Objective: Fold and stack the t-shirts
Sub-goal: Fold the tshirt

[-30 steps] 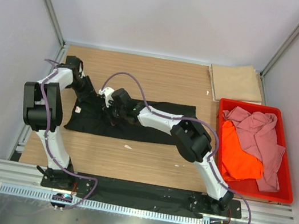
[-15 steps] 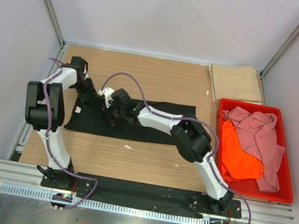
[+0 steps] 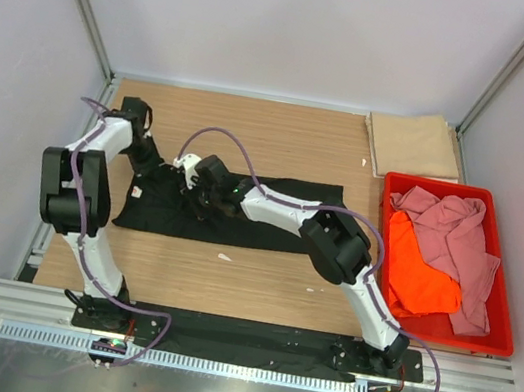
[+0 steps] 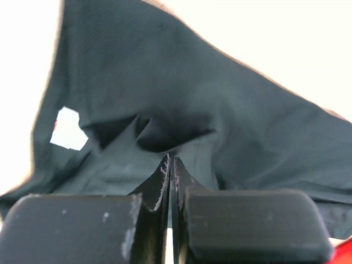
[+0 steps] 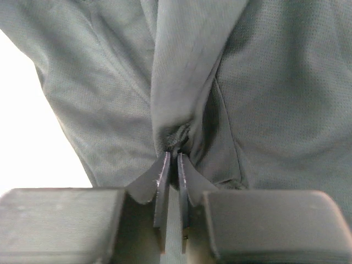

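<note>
The black t-shirt [image 3: 267,227] lies spread across the middle of the wooden table [image 3: 284,129]. My left gripper [image 3: 152,169] is down at its left end. In the left wrist view that gripper [image 4: 170,158] is shut, and black cloth [image 4: 220,99] puckers at its tips. My right gripper [image 3: 192,191] rests on the shirt just to the right. Its fingers [image 5: 173,155] stand a sliver apart, with a bunched fold of the black shirt [image 5: 275,99] pinched at the tips. The tan t-shirt [image 3: 415,147] lies folded at the back right. The pink t-shirt [image 3: 452,240] and the orange t-shirt [image 3: 415,276] lie crumpled in the crate.
The red plastic crate [image 3: 505,330] stands along the table's right side, just in front of the tan shirt. Grey walls close in the table at the left, back and right. A small white scrap [image 3: 224,256] lies on the wood in front of the black shirt.
My left gripper has shut on the cloth at the shirt's left end, and its wrist shifted slightly. The right arm has stayed in place on the shirt.
</note>
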Available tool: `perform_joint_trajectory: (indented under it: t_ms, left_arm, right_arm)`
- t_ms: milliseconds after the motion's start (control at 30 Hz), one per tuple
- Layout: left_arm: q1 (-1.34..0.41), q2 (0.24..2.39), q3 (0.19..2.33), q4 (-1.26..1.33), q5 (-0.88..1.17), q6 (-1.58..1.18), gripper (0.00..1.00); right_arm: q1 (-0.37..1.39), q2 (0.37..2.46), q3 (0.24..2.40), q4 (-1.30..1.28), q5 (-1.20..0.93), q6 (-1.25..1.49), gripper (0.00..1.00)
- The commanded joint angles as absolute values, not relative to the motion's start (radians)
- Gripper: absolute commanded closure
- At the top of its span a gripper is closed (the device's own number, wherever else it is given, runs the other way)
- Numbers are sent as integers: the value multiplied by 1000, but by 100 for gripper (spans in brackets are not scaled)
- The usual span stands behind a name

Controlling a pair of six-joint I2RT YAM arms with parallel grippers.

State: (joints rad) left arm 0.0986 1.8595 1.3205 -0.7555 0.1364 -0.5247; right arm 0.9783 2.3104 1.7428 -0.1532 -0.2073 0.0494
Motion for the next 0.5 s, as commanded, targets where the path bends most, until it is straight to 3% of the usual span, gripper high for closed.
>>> perform_joint_trajectory:
  t_ms: [0, 167, 467]
  left_arm:
    - [98, 1702, 1292, -775, 52, -538, 100]
    - [100, 1586, 1195, -773, -17, -549, 100]
    - [100, 1511, 1059, -764, -110, -589, 100]
  right_arm:
    - [986, 2204, 1758, -161, -219, 26, 82]
    - [989, 2184, 1746, -222, -248, 6, 72]
    - [989, 2158, 1762, -239, -215, 15, 71]
